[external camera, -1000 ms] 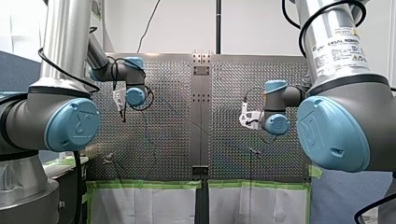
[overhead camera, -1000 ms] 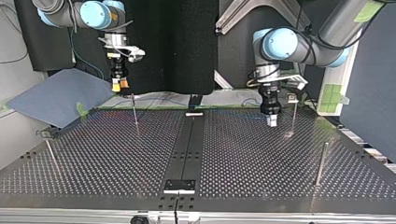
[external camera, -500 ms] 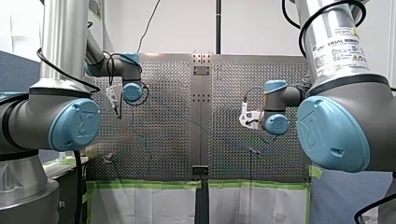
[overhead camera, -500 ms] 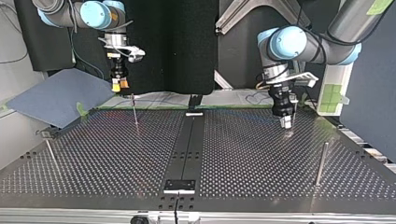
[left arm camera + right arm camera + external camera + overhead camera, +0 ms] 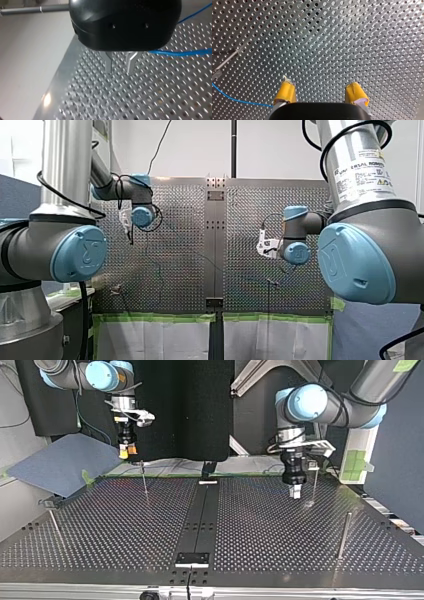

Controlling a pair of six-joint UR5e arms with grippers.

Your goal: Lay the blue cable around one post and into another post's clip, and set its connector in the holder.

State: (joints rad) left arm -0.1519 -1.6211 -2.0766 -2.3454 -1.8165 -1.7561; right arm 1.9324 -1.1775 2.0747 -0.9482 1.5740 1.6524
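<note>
Fingers of our left gripper stand a little apart above the table, with nothing between them. The cable runs just beside them, off to one side. Our right gripper is spread wide, its yellow pads holding nothing, and the cable passes beside one pad. In the top view our left gripper hangs near a post at the right, and our right gripper hovers at the far left.
</note>
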